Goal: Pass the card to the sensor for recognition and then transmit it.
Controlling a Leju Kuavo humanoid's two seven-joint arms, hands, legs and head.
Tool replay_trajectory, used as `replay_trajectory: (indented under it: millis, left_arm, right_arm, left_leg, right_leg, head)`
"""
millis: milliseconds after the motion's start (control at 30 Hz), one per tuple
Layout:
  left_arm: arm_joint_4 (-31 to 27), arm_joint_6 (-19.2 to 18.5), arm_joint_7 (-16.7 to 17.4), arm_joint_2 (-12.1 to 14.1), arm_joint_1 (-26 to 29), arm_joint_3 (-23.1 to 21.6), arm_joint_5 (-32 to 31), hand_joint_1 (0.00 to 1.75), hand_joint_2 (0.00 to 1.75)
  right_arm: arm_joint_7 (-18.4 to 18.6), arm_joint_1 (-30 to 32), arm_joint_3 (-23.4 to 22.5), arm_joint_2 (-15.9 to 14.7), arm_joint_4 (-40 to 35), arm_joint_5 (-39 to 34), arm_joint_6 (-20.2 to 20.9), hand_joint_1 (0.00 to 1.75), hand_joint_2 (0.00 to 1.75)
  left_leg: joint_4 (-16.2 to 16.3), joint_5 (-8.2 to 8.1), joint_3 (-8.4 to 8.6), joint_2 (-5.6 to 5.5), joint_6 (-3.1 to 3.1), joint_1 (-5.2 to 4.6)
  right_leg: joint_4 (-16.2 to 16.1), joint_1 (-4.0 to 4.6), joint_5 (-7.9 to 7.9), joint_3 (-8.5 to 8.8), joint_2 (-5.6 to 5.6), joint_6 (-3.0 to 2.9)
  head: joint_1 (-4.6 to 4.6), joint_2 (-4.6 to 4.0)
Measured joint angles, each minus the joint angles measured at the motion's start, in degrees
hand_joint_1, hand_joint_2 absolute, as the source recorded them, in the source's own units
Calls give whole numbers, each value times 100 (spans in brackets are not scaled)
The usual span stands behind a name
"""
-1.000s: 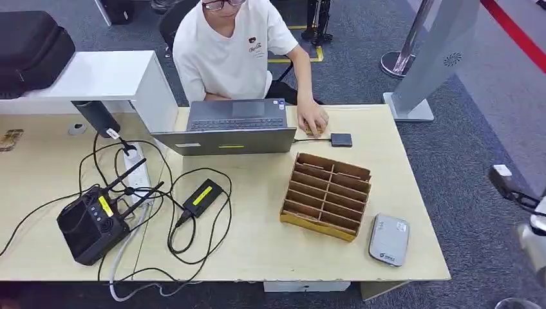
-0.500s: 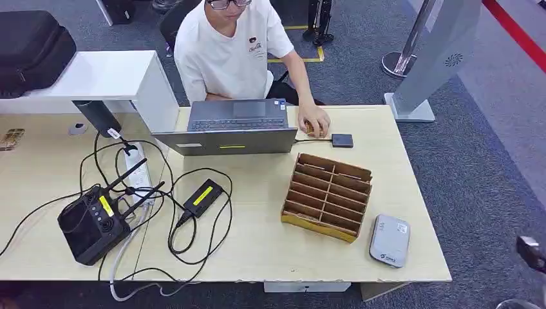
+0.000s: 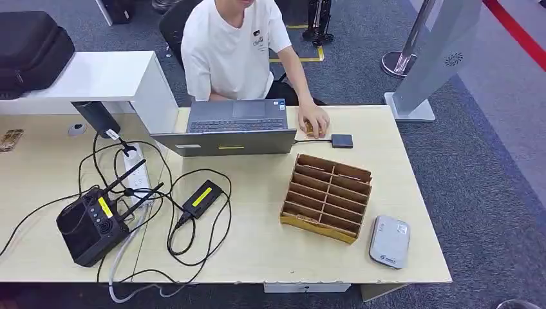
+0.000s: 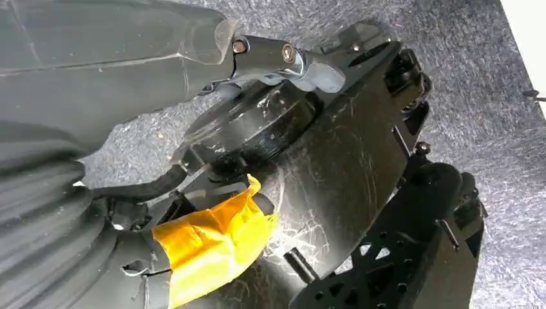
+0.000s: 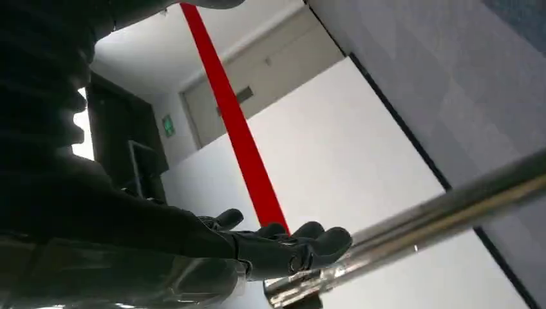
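A grey rounded sensor pad (image 3: pixel 389 241) lies near the table's front right corner. Just left of it stands a wooden slotted organizer (image 3: pixel 328 196); I cannot make out what its slots hold. In the right wrist view my right hand (image 5: pixel 283 248) hangs off the table with its dark fingers stretched out and nothing in them, close to a shiny metal pole (image 5: pixel 444 206). In the left wrist view my left hand (image 4: pixel 161 257) shows its ribbed cover and a yellow-taped thumb; its fingers are partly visible.
A person sits behind the table (image 3: pixel 264 244) at an open laptop (image 3: pixel 235 125), one hand (image 3: pixel 313 121) resting by a small black box (image 3: pixel 341 140). A black antenna unit (image 3: pixel 90 225), a power brick (image 3: pixel 202 197) and cables cover the left half. A grey kiosk (image 3: pixel 431 58) stands at the far right.
My right hand, seen at the head view's right edge, has dropped down and out of that picture. The person has leaned back slightly. The table's objects have not moved.
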Motion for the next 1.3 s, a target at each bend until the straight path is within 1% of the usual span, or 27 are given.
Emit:
replay_trajectory:
  millis: [133, 267, 400, 433, 500, 533, 567, 600, 633, 733, 833, 967, 1067, 1100, 1300]
  left_arm:
    - [-112, 66, 9, 93, 3, -123, 149, 0, 175]
    - [-267, 195, 0, 204, 6, -274, 438, 0, 175]
    - [-402, 397, -13, 297, -11, -486, 796, 0, 175]
    - [-437, 461, -32, 333, -25, -566, 890, 0, 175]
    - [-497, 558, -48, 381, -57, -713, 1048, 0, 175]
    - [-518, 621, -87, 410, -81, -793, 1189, 3, 175]
    - [-540, 665, -118, 429, -103, -873, 1286, 47, 175]
    - [-560, 711, -164, 462, -115, -947, 1398, 155, 175]
    - [-582, 750, -227, 488, -126, -1025, 1514, 175, 175]
    - [-584, 800, -393, 569, -196, -1244, 1780, 175, 175]
    - [-584, 805, -531, 663, -232, -1391, 2018, 175, 175]
    - [-584, 942, -732, 746, -278, -1593, 2410, 175, 175]
    - [-584, 1030, -927, 785, -343, -1788, 2733, 175, 175]
    - [-584, 1041, -961, 796, -366, -1847, 2791, 175, 0]
    - [-584, 1084, -1147, 855, -484, -2121, 3120, 175, 0]
  right_arm:
    - [-2, 156, -147, 86, 48, -79, 9, 0, 175]
    - [-7, 286, -297, 249, 111, -125, 114, 0, 175]
    - [-29, 380, -429, 473, 144, -217, 184, 0, 175]
    - [-37, 403, -489, 575, 151, -264, 177, 0, 175]
    - [-112, 432, -560, 700, 160, -344, 170, 0, 175]
    - [-129, 443, -625, 813, 166, -402, 168, 0, 175]
    - [-160, 453, -672, 899, 168, -451, 170, 3, 175]
    - [-188, 459, -724, 999, 173, -488, 184, 175, 175]
    - [-206, 464, -770, 1110, 175, -505, 225, 175, 175]
    - [-365, 482, -851, 1391, 181, -547, 339, 175, 175]
    - [-485, 488, -923, 1576, 199, -584, 455, 175, 175]
    - [-555, 509, -993, 1729, 212, -569, 490, 175, 175]
    - [-560, 522, -1012, 1773, 214, -551, 479, 175, 175]
    - [-564, 525, -1028, 1781, 214, -551, 474, 175, 175]
    - [-608, 531, -1063, 1812, 225, -531, 420, 175, 175]
  left_leg:
    - [0, -3, 3, 9, 3, 0]
    - [0, -4, 12, 13, 4, 0]
    - [-1, -10, 25, 14, -2, 1]
    - [-2, -12, 31, 13, -6, 1]
    - [-4, -13, 38, 14, -8, 1]
    - [-5, -13, 39, 14, -8, 2]
    - [-5, -13, 40, 15, -8, 2]
    - [-6, -14, 42, 16, -9, 2]
    - [-8, -14, 42, 18, -9, 3]
    - [-10, -14, 43, 17, -10, 2]
    - [-13, -15, 47, 17, -11, 0]
    - [-13, -15, 48, 16, -11, 0]
    - [-13, -16, 47, 16, -11, -2]
    - [-13, -16, 47, 16, -11, -2]
    - [-13, -16, 50, 15, -11, -3]
  right_leg:
    - [0, 1, -2, 2, 8, -1]
    - [-1, 0, -2, 7, 11, -2]
    - [-1, 2, -9, 19, 13, -9]
    - [0, 2, -12, 24, 13, -11]
    - [0, 1, -13, 29, 14, -13]
    - [0, 3, -13, 30, 16, -13]
    - [0, 3, -13, 31, 16, -14]
    - [0, 3, -14, 31, 18, -15]
    - [1, 3, -14, 31, 19, -15]
    - [2, 3, -16, 32, 19, -17]
    - [3, 1, -17, 35, 19, -17]
    - [2, 0, -21, 38, 19, -12]
    - [2, -1, -21, 39, 18, -11]
    - [1, -1, -21, 40, 18, -11]
    - [1, -1, -21, 42, 18, -11]
  head:
    - [0, 0]
    - [0, 0]
    - [2, 0]
    - [0, 0]
    - [0, 0]
    - [2, 0]
    - [2, 0]
    - [0, 0]
    - [2, 0]
    - [2, 0]
    - [-2, 0]
    - [2, 0]
    - [2, 0]
    - [0, 0]
    - [0, 0]
